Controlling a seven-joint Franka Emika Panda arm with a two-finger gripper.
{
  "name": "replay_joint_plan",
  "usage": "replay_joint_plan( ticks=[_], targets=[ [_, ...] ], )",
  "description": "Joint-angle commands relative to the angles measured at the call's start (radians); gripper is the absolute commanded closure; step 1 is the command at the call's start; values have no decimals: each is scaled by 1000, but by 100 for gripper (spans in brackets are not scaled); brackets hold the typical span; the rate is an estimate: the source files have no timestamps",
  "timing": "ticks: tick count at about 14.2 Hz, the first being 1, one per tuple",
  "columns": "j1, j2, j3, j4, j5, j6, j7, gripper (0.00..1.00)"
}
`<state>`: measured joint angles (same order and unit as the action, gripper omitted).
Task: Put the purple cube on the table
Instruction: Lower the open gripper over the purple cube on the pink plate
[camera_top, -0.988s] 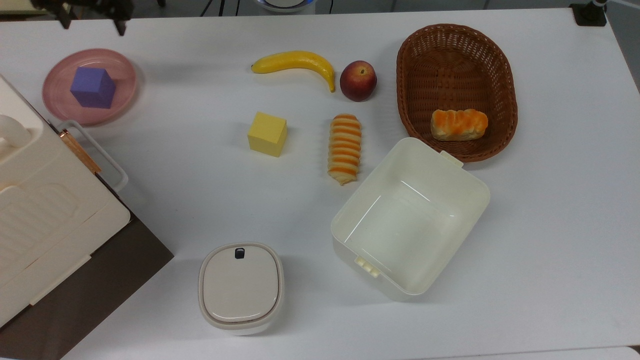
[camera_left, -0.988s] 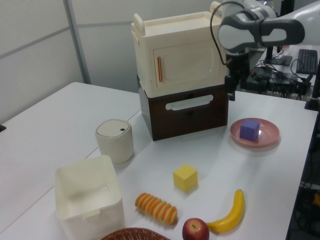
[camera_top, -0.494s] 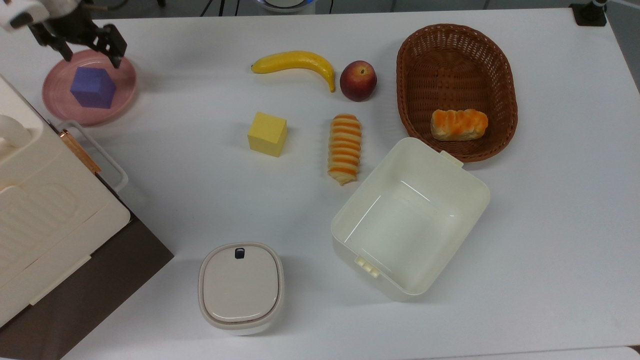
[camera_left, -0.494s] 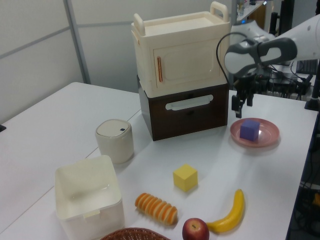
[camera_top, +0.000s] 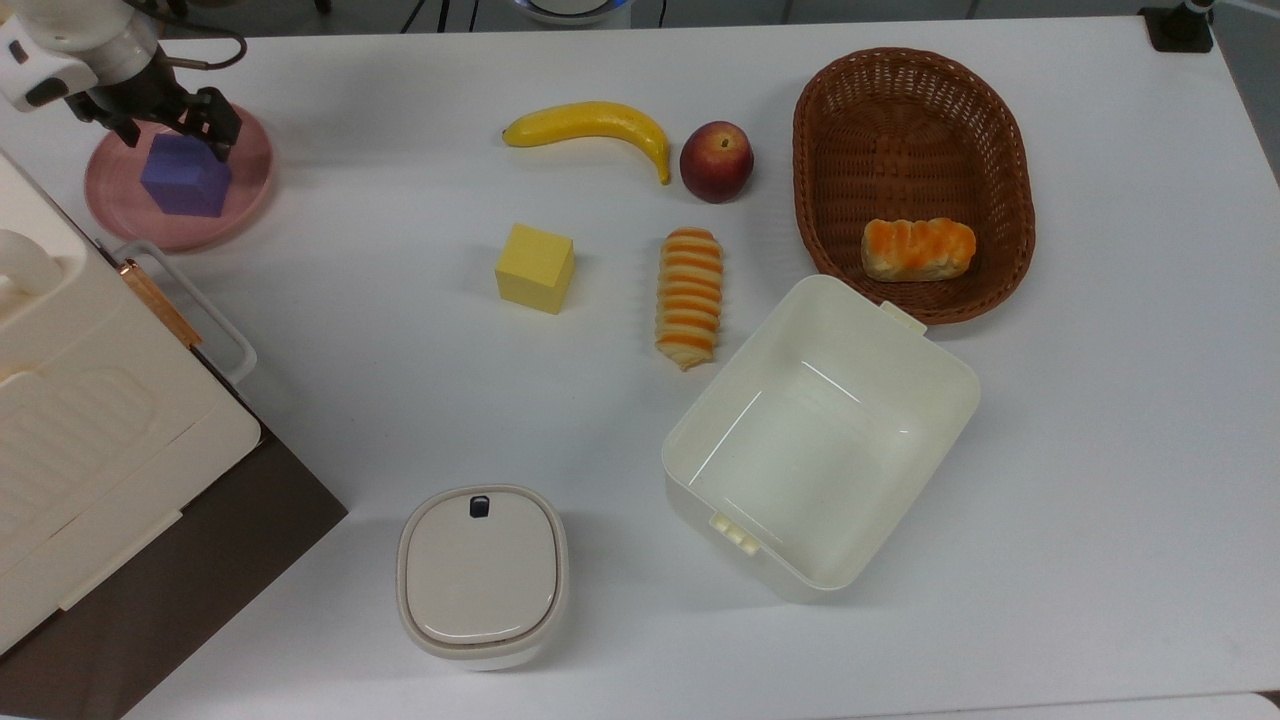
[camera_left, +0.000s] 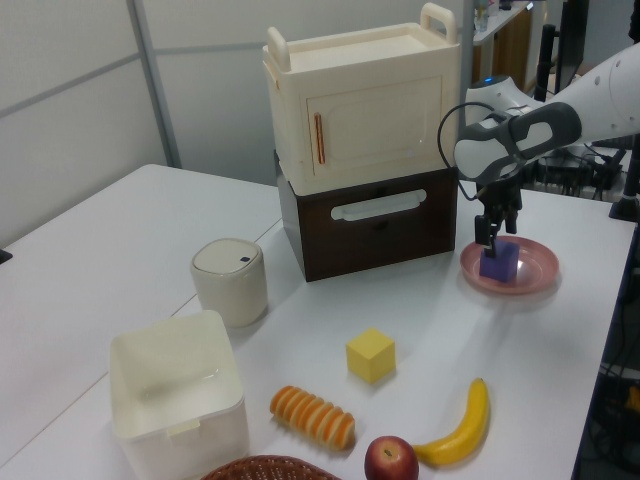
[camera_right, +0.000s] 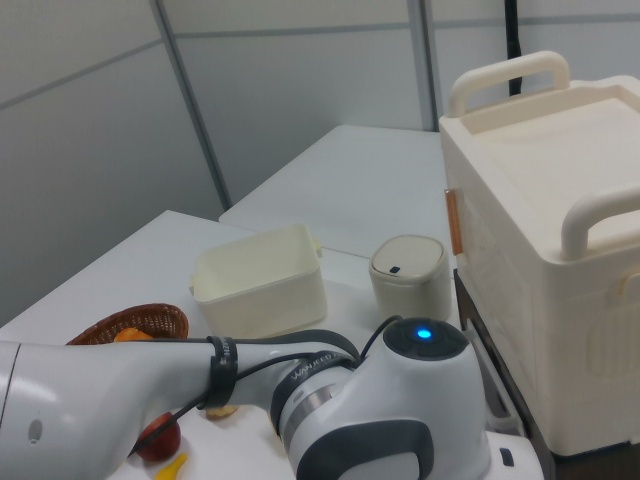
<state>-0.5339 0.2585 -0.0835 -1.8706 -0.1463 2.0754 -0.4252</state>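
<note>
Pincer (camera_top: 170, 128) sits low over the purple cube (camera_top: 185, 180), fingers spread and straddling its upper edge; in the left view the fingertips (camera_left: 497, 238) reach the cube's (camera_left: 499, 262) top, contact uncertain. Cube rests on the pink plate (camera_top: 247, 175), at the top view's 10 o'clock corner of the desk (camera_top: 1100, 420). Cream cabinet (camera_left: 360, 115) stacked on a brown drawer unit (camera_left: 372, 225) stands just beside the plate (camera_left: 535, 270). Yellow cube (camera_top: 535, 268) lies well apart, toward desk centre, at 4 o'clock from the plate in the top view.
</note>
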Motion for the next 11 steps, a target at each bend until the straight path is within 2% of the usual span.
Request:
replay_joint_plan(
  ticks=[1,7,8,11],
  targets=[
    [-18,8,1,-15,-21,26,-32,0],
    [-6,48,4,-18,-16,58,-23,1],
    [-6,53,4,-16,-18,58,-32,23],
    [-6,50,8,-12,-18,55,-33,74]
  ],
)
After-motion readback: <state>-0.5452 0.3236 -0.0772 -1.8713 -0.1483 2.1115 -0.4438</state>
